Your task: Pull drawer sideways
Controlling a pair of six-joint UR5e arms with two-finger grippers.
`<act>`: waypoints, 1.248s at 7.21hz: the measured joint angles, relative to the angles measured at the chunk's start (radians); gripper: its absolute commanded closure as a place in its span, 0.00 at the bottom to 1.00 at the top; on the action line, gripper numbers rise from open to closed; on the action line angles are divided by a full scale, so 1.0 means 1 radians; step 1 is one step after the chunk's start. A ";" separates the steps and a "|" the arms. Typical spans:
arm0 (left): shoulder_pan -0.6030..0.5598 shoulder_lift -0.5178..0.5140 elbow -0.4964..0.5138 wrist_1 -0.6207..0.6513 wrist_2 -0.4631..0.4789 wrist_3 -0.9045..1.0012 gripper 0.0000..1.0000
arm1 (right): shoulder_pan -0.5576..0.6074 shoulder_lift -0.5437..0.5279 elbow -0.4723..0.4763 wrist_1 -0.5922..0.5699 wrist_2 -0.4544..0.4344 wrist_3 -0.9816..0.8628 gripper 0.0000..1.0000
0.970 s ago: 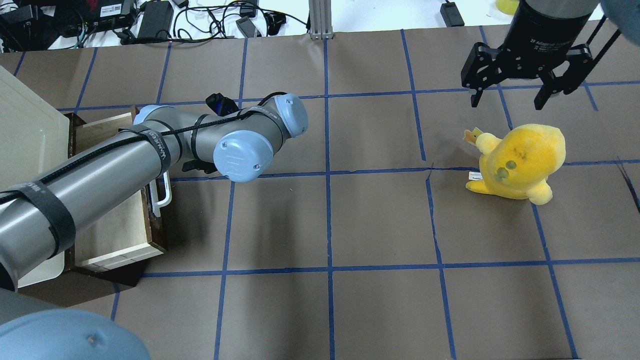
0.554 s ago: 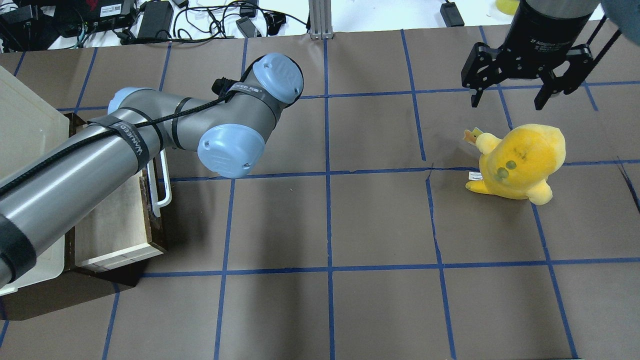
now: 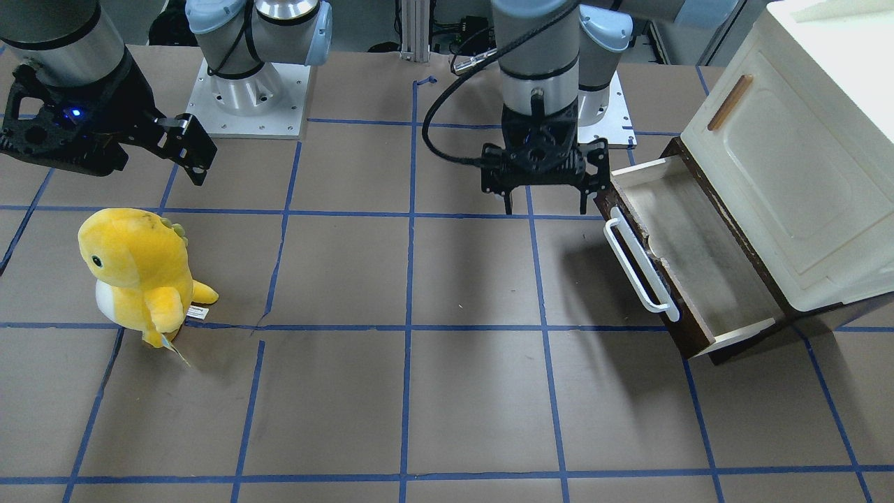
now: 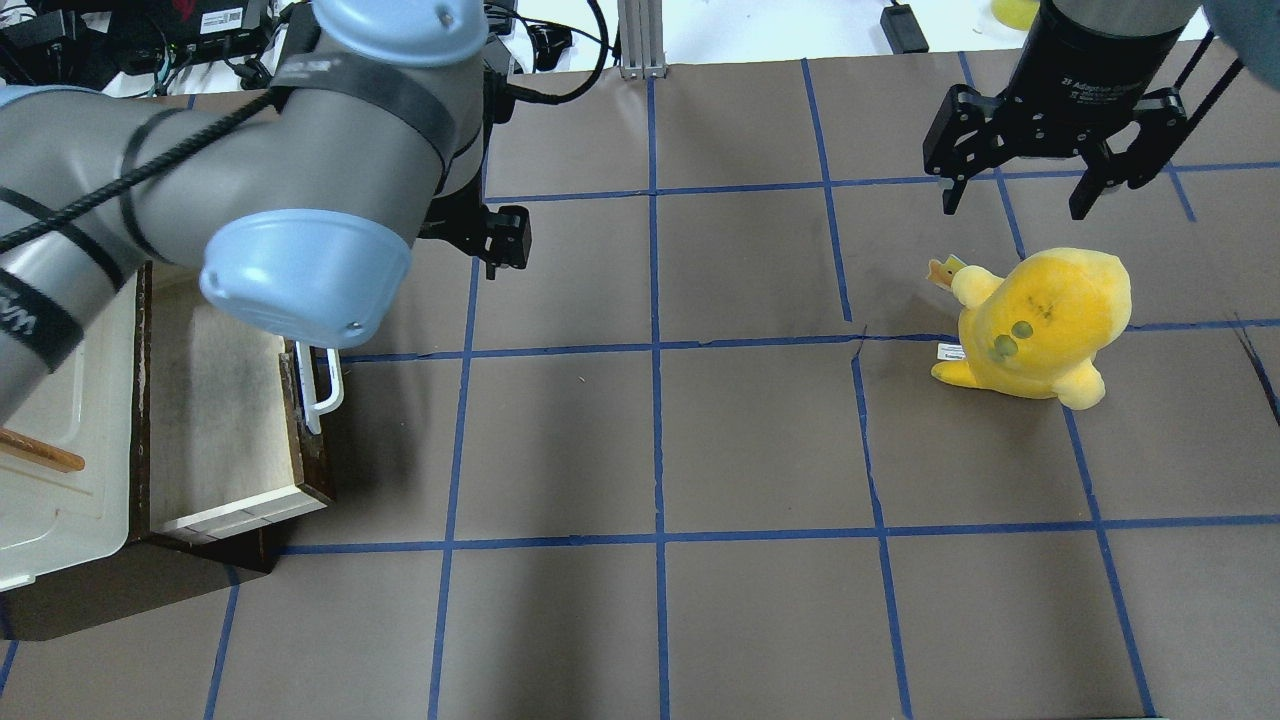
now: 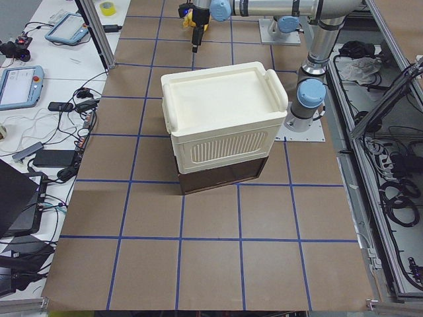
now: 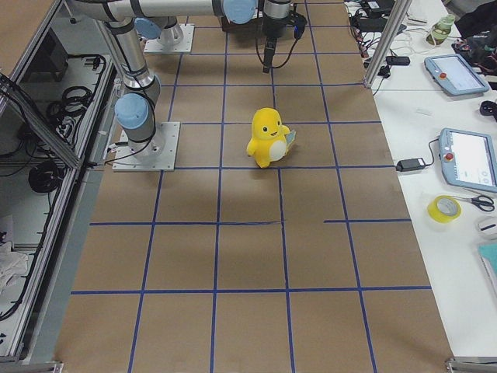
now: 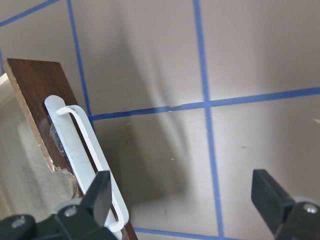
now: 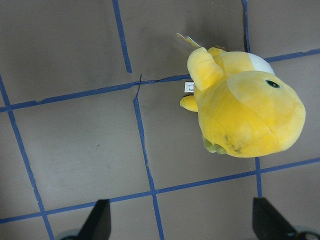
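Observation:
The drawer (image 3: 698,272) stands pulled out of the cream cabinet (image 3: 803,161), showing its pale interior, dark brown front and white bar handle (image 3: 641,262). In the overhead view the drawer (image 4: 215,420) and handle (image 4: 325,385) are at the left. My left gripper (image 3: 543,204) is open and empty, raised above the table just beside the drawer's far end, apart from the handle. In the left wrist view the gripper (image 7: 184,195) is open with the handle (image 7: 82,160) by its left finger. My right gripper (image 4: 1015,200) is open and empty, hovering beyond the plush.
A yellow plush toy (image 4: 1040,320) stands on the right side of the brown table with blue tape lines; it also shows in the right wrist view (image 8: 245,110). The cabinet has a cream door with a small wooden handle (image 3: 730,103). Cables lie past the far edge (image 4: 400,40).
My left arm has swung up and away from over the drawer, toward the far side of the table. The drawer and handle have not moved. The right arm is still.

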 measured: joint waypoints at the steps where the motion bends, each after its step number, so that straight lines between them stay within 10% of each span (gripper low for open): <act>1: 0.043 0.046 0.047 -0.110 -0.083 0.003 0.00 | 0.000 0.000 0.000 0.000 0.000 0.000 0.00; 4: 0.144 0.106 0.106 -0.247 -0.244 0.047 0.00 | 0.001 0.000 0.000 0.000 0.000 0.000 0.00; 9: 0.163 0.121 0.112 -0.247 -0.200 0.089 0.00 | 0.001 0.000 0.000 0.000 0.000 0.000 0.00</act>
